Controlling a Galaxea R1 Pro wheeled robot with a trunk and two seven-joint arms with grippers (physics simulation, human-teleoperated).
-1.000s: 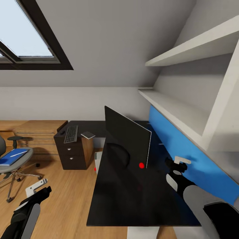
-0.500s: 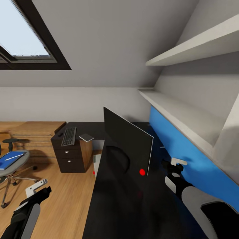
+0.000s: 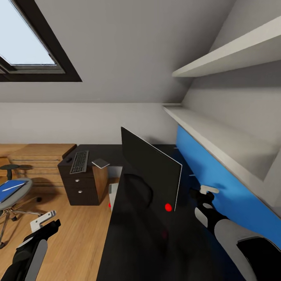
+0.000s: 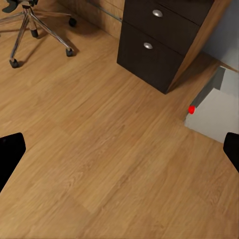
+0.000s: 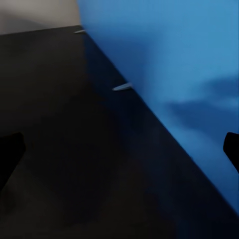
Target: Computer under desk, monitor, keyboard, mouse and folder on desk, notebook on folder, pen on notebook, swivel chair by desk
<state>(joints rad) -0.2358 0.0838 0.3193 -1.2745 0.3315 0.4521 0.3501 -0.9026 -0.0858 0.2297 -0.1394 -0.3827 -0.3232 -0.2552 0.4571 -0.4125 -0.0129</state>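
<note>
Camera panned right; chair [image 3: 11, 195] with folder [image 3: 9, 189] slid to left edge. Head: monitor [image 3: 150, 171] on desk [image 3: 136, 242] centre; keyboard [image 3: 79, 161] upper left, not beside it; folder, notebook, pen pending. Left wrist: left gripper [image 4: 119, 149] open over floor; computer [image 4: 214, 112] right. Right wrist: right gripper [image 5: 119, 149] open over desk.

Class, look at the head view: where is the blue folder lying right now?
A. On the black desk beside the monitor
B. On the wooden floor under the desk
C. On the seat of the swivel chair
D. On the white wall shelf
C. The folder lies flat on the grey seat of the swivel chair at the left edge of the head view, away from the desk.
</note>
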